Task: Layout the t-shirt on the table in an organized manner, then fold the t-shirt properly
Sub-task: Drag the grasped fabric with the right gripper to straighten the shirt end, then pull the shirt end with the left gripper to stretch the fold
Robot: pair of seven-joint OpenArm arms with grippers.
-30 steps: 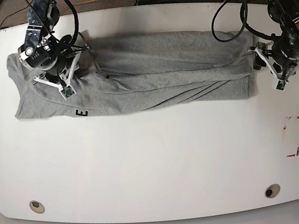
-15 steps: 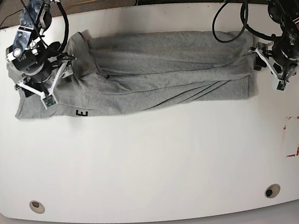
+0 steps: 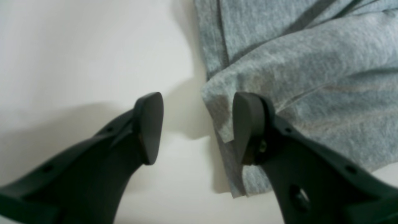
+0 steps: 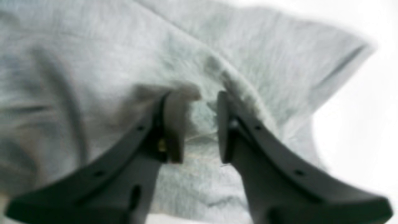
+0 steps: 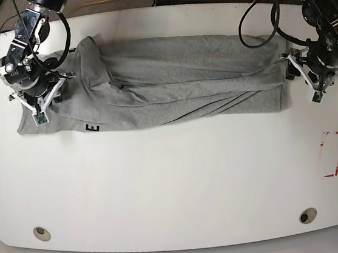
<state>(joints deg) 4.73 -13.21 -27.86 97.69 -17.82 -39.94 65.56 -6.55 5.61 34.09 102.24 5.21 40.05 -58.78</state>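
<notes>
**Shirt half-folded, both arms at its ends**

Across the far half of the table lies the t-shirt, stretched long from side to side and already doubled over lengthwise, with a single black letter peeking out along its near edge. It is rumpled in the middle, ridges running the length of the cloth, and one bunch stands up near the end by the right arm.

From where I stand, the right gripper is raised over the sleeve end. Its fingers sit close together with nothing between them and the grey fabric lying below, though the wrist view is blurred. At the other end the left gripper has its fingers spread wide, holding nothing; one finger rests over the hem corner, the other over bare table.

My reading is that the laying-out and first lengthwise fold are mostly done, and the right arm is moving over the sleeve end. Next, I'd guess, the right arm must draw that bunched part flat, while the left closes on the hem corner so both ends can be carried together without dragging the layers apart.
</notes>
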